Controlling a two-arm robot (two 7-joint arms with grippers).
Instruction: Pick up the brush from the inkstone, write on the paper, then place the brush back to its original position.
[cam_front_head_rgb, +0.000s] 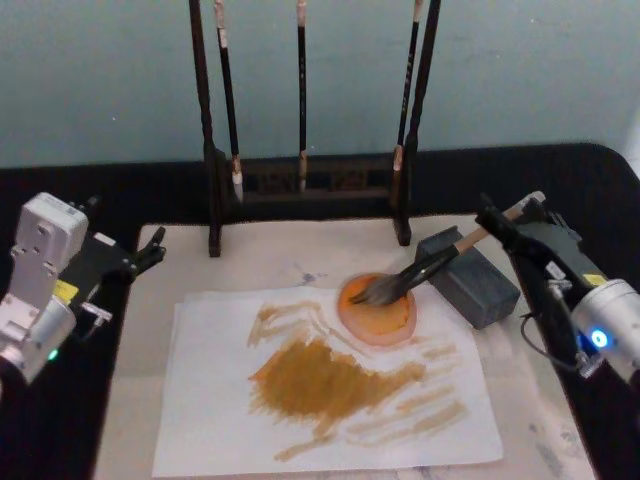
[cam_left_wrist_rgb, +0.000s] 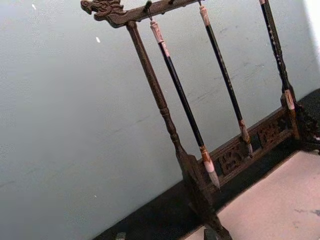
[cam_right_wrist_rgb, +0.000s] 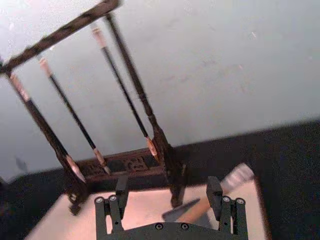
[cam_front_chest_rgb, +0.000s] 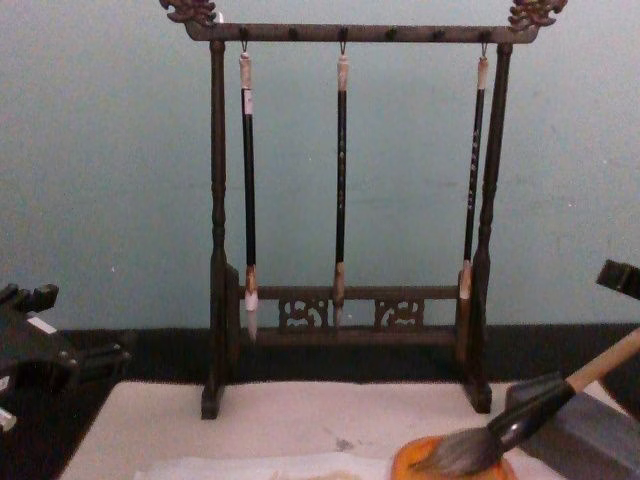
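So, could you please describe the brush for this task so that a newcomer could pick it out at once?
Start at the tall dark wooden rack at the back, then look in front of its right foot to the grey inkstone block. The brush leans on it, bristles on an orange dish. Unlike the three slim black hanging brushes, it has a thick grey tuft and tan handle.

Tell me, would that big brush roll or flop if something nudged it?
Probably it would roll or slide: the brush has a round handle propped at a slant on the grey block. Its tuft, lying in the orange dish, looks soft and splayed, so it would likely bend. The handle looks stiff and light. The right gripper is at its end.
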